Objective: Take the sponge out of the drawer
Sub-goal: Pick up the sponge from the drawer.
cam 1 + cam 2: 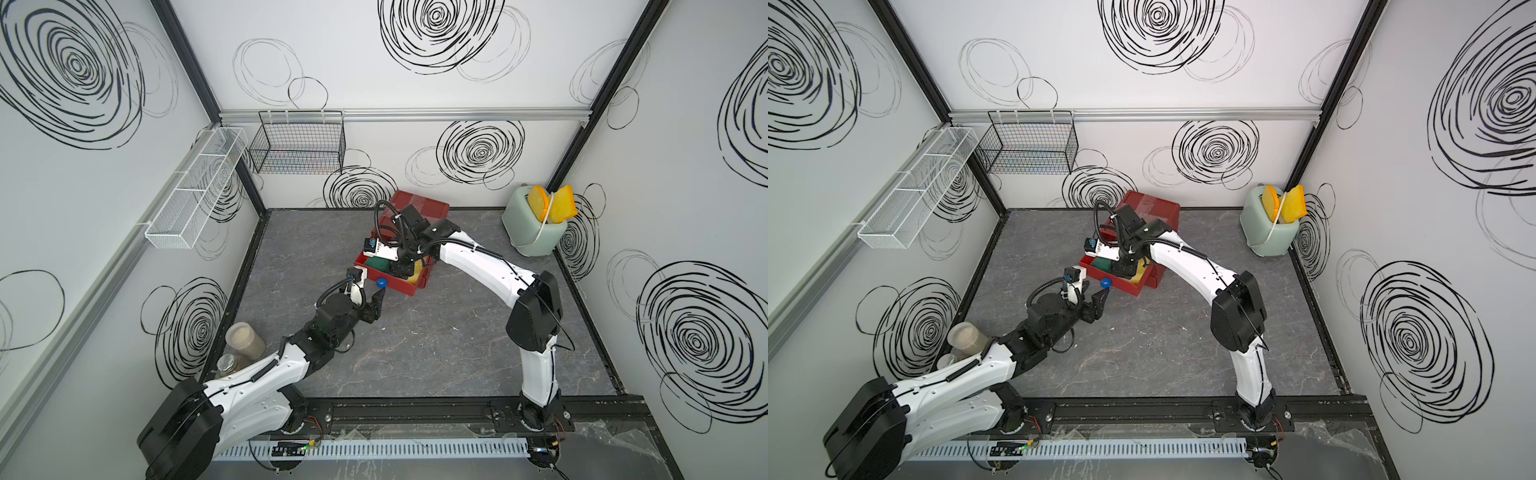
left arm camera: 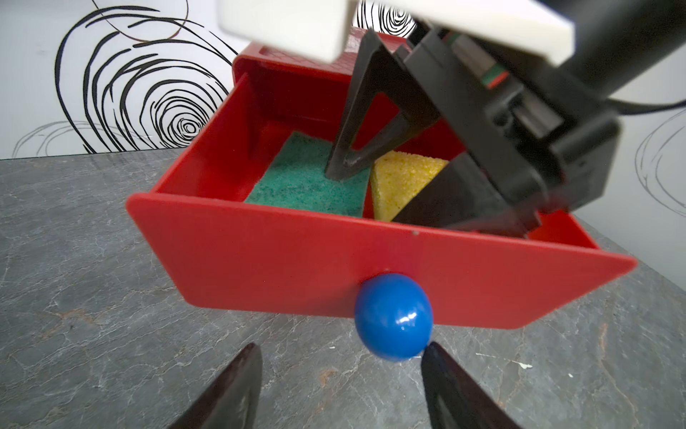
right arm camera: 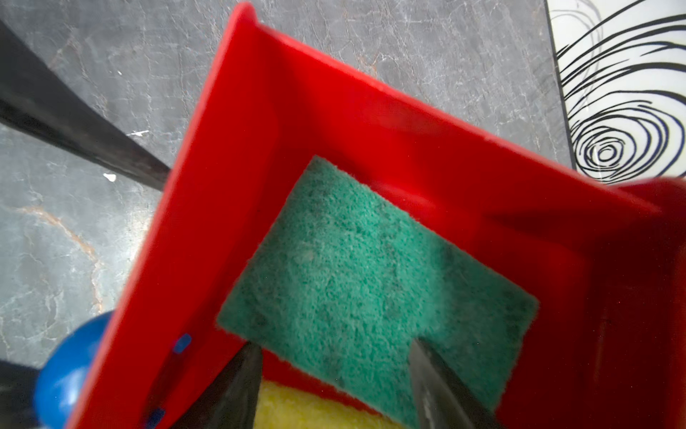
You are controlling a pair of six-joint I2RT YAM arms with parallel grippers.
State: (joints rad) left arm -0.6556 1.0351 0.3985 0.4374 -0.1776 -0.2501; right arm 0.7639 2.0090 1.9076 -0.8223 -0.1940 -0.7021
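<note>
The red drawer (image 1: 400,287) (image 2: 334,260) stands pulled out of its red cabinet (image 1: 420,206), blue knob (image 2: 393,316) facing me. Inside it, a green-faced sponge (image 2: 304,182) (image 3: 356,275) (image 1: 1102,264) lies flat, with a yellow spongy piece (image 2: 401,178) (image 3: 297,408) beside it. My right gripper (image 3: 334,347) (image 1: 401,272) is down in the drawer and open. One of its fingers rests on the green face, the other stands at the gap by the yellow piece. My left gripper (image 2: 341,349) (image 1: 370,300) is open in front of the knob, one fingertip (image 2: 432,353) right by it.
A pale green toaster (image 1: 536,226) with yellow slices stands at the back right. Two jars (image 1: 245,338) sit at the left edge by my left arm. A black wire basket (image 1: 297,143) and a white mesh shelf (image 1: 195,191) hang on the walls.
</note>
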